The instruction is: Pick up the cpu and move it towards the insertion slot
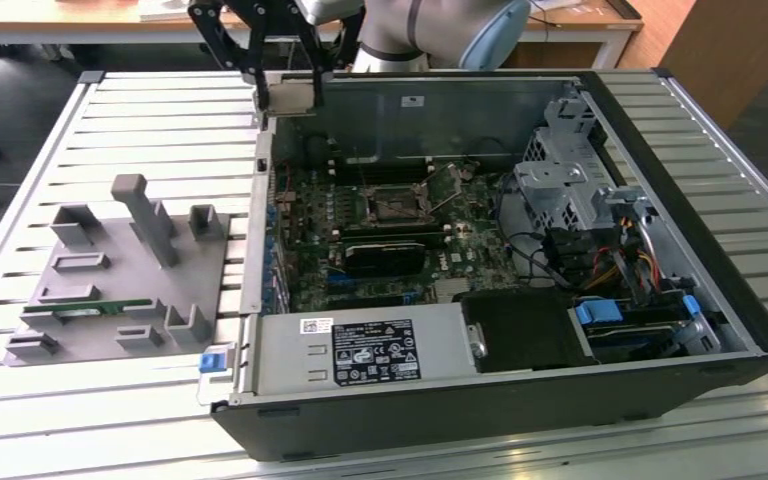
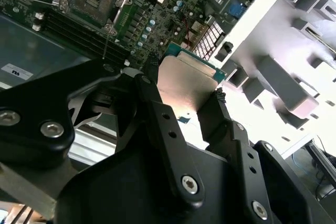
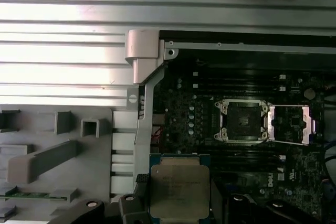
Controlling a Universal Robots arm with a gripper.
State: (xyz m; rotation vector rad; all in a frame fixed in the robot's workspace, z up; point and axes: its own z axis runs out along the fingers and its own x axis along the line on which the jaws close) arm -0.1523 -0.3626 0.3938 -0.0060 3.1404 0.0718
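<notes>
Gripper: black gripper (image 2: 186, 95) filled the lower half of the second wrist view, its fingers (image 2: 157, 114) closed onto opposite edges of the cpu (image 2: 184, 85).
Cpu: held clear of every surface, silvery top showing; at the bottom centre of the first wrist view (image 3: 179, 190); in the exterior view (image 1: 291, 98) it sat at upper centre, above the far left corner of the open computer case (image 1: 651, 390).
Insertion slot: dark square socket framed in metal, centre of the exterior view (image 1: 394, 203), on the motherboard (image 1: 357, 290); well apart from the chip. Its metal cover (image 3: 290, 124) lay swung open beside it in the first wrist view.
Grey tray: on the slatted table (image 1: 131, 410), at the exterior view's left (image 1: 204, 260); a green memory stick (image 1: 104, 308) lay in it.
</notes>
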